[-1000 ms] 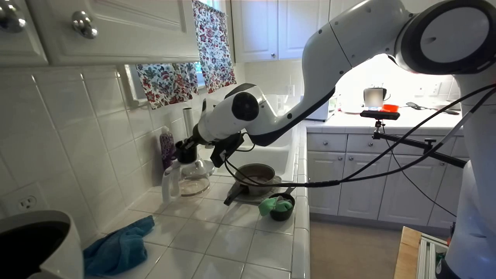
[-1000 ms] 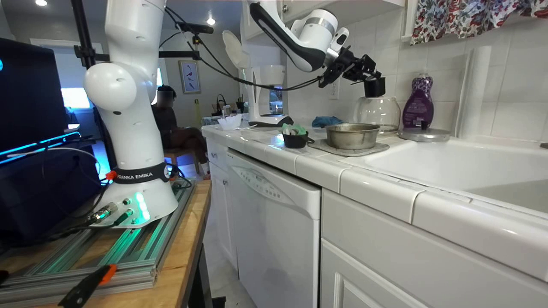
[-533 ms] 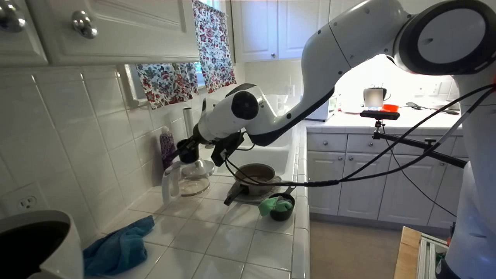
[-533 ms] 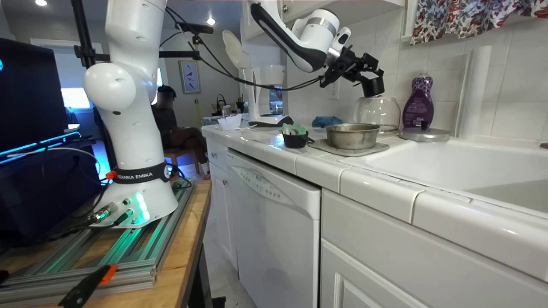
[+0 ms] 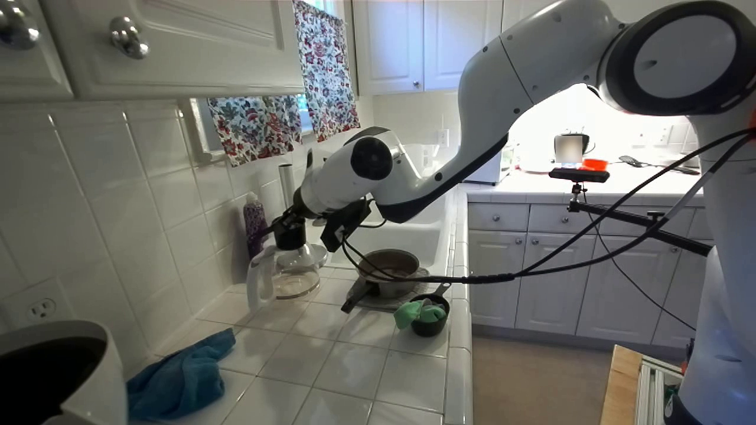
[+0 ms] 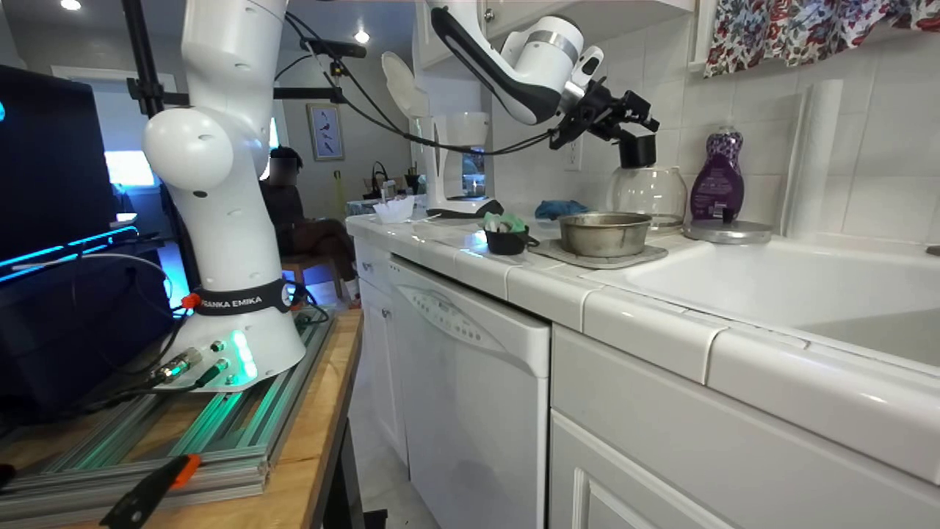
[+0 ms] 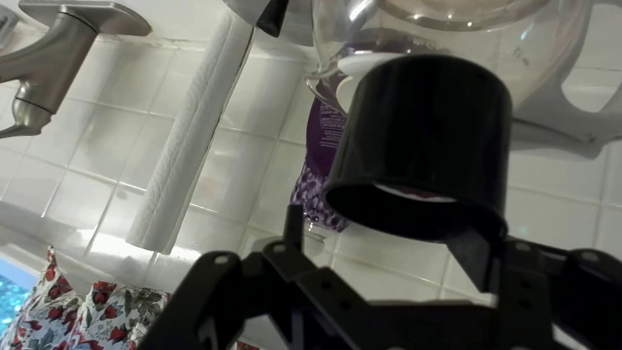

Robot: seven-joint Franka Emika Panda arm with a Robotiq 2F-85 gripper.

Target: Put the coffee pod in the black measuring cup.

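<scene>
A small black round cup [image 5: 290,236], which I take to be the measuring cup, stands upright over the mouth of a glass carafe [image 5: 300,282]. It also shows in an exterior view [image 6: 637,152]. In the wrist view, which is upside down, the cup [image 7: 423,126] has its opening facing my fingers. A white-edged reddish thing [image 7: 417,195] shows inside the cup; it may be the coffee pod, mostly hidden. My gripper [image 7: 379,226] is open. One finger reaches over or into the cup's opening by the rim. The other finger is outside, apart from the cup.
A grey pan [image 5: 390,268] stands on a mat by the sink. A second black cup with a handle [image 5: 429,326] holds green soft things near the counter edge. A purple bottle [image 6: 717,176] and upright roll [image 6: 811,158] stand behind. A blue cloth [image 5: 183,378] lies on the counter.
About half a second ago the black cup was tilted; now it is upright again and slightly shifted. My gripper stays at the cup with only small movement.
</scene>
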